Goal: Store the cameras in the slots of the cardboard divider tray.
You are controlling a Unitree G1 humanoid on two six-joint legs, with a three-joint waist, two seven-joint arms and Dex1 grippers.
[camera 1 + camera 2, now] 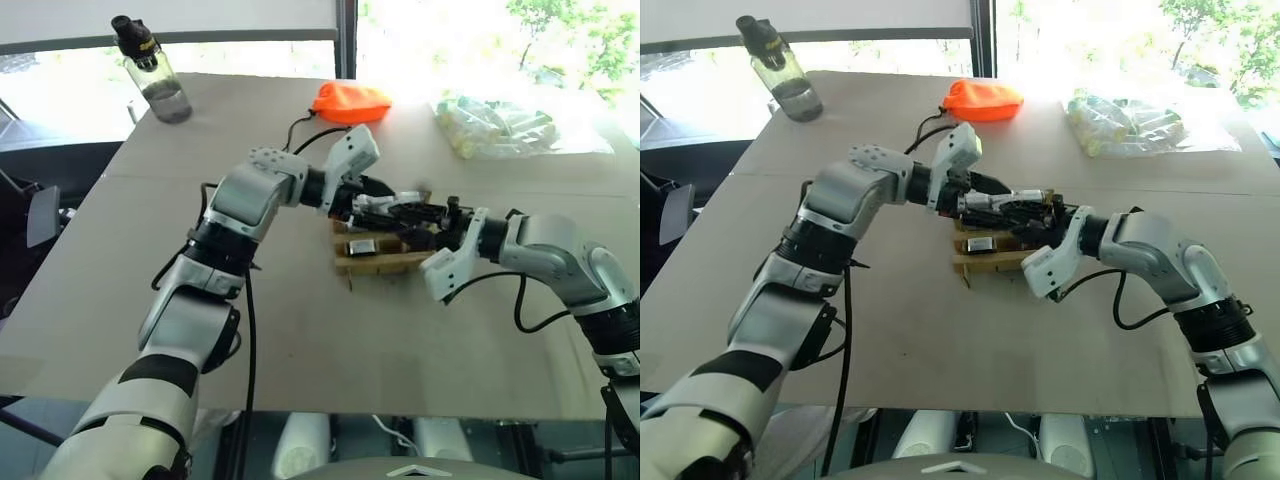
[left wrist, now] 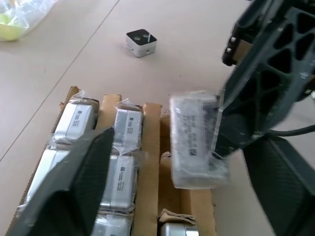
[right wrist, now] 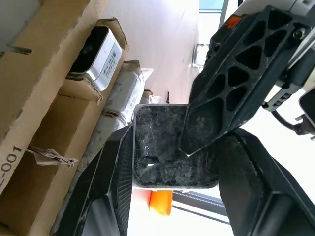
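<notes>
Over the cardboard divider tray [image 2: 152, 147], right hand [image 3: 172, 162] pinches a wrapped camera [image 2: 197, 142]; left hand [image 2: 162, 182], half-spread, must close to receive it.

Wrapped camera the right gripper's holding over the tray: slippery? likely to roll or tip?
Probably slippery: the camera wears crinkled clear film where the right gripper clamps it. Unlikely to roll, being a flat-sided block. It may snag going into the cardboard divider tray, since the film bulges loosely.
</notes>
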